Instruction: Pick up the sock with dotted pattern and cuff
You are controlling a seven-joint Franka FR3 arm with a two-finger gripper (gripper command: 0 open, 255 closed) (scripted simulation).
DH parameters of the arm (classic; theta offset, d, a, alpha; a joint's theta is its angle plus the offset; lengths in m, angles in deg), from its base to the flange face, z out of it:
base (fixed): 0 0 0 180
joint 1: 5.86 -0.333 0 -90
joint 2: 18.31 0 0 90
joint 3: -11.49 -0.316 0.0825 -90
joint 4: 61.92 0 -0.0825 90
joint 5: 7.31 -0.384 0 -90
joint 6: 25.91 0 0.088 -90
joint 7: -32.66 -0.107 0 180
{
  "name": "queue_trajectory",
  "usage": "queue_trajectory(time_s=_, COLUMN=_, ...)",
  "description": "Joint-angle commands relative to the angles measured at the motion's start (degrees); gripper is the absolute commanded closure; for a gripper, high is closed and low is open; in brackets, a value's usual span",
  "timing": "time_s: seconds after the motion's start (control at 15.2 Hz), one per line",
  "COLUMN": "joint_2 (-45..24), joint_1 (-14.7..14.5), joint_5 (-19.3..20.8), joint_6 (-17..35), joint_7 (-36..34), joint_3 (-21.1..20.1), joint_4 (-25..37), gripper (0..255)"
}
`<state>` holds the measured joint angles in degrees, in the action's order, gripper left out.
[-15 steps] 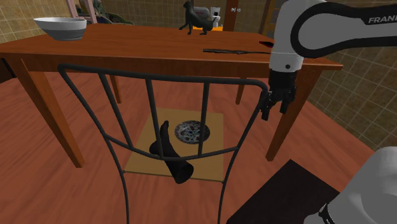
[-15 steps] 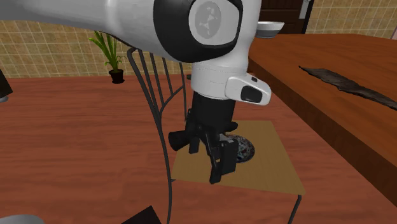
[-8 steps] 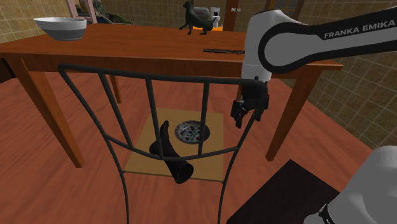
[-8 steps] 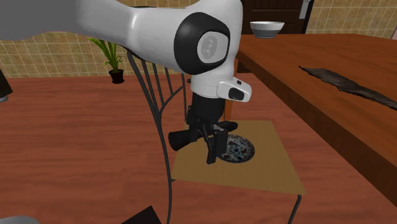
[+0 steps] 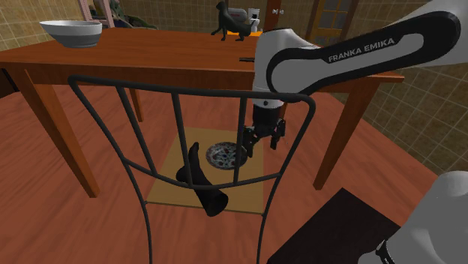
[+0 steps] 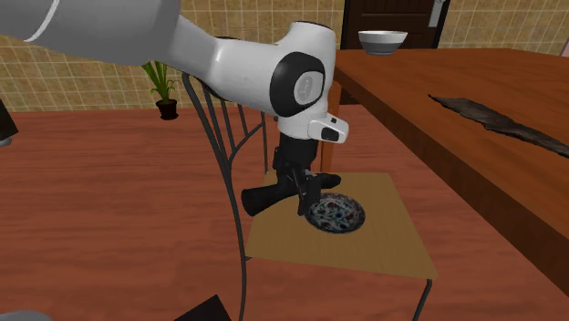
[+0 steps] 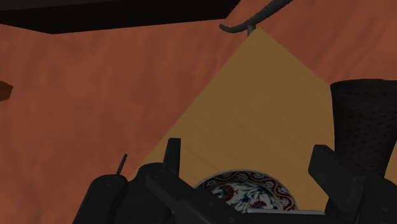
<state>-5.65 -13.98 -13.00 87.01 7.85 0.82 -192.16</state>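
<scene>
While the hand (image 7: 248, 162) hangs spread, the dotted sock (image 7: 359, 124) lies beside it.

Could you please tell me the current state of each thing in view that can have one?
chair: upright, facing the table.
gripper: jaws apart, holding nothing, above the chair's seat.
sock: black, lying on the seat, not gripped.
plate: patterned, flat on the seat beside the sock.
bowl: upright on the table.
cat figurine: standing on the table.
</scene>
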Motion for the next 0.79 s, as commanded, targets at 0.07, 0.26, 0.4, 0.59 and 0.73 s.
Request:
queue_trajectory(time_s=0.07, joint_2=-7.0, joint_1=-1.8, joint_5=0.8, joint_6=2.6, joint_7=-2.4, joint_3=-2.4, joint_4=4.4, gripper=0)
queue_trajectory(time_s=0.26, joint_2=-12.9, joint_1=-3.2, joint_5=2.0, joint_6=4.6, joint_7=-4.8, joint_3=-3.4, joint_4=8.8, gripper=0)
queue_trajectory(time_s=0.4, joint_2=-16.9, joint_1=-4.2, joint_5=3.0, joint_6=5.7, joint_7=-6.5, joint_3=-3.9, joint_4=12.1, gripper=0)
queue_trajectory(time_s=0.59, joint_2=-22.9, joint_1=-5.3, joint_5=4.9, joint_6=6.8, joint_7=-8.9, joint_3=-5.1, joint_4=17.5, gripper=0)
queue_trajectory(time_s=0.73, joint_2=-27.0, joint_1=-6.4, joint_5=6.2, joint_6=7.1, joint_7=-10.5, joint_3=-5.4, joint_4=21.5, gripper=0)
